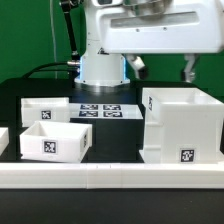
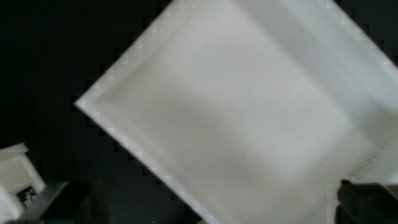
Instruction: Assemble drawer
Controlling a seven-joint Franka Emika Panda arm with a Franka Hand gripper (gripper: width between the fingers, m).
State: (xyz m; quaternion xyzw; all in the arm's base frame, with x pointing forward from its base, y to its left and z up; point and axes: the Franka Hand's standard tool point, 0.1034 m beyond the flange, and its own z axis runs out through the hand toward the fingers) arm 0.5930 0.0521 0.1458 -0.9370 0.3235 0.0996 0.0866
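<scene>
Gripper (image 1: 162, 66), spread wide and empty, hovers above the casing (image 1: 182, 125), apparently lining up a grasp; two trays (image 1: 55, 142) wait on the desk (image 1: 115, 145).

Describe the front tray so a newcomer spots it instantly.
Find the large cube-shaped casing on the exterior view's right; across the black table, on the left, sit two shallow white trays. The front tray is the one nearest the long white border bar along the table's near edge, while the rear tray lies behind it, beside the marker board.
</scene>
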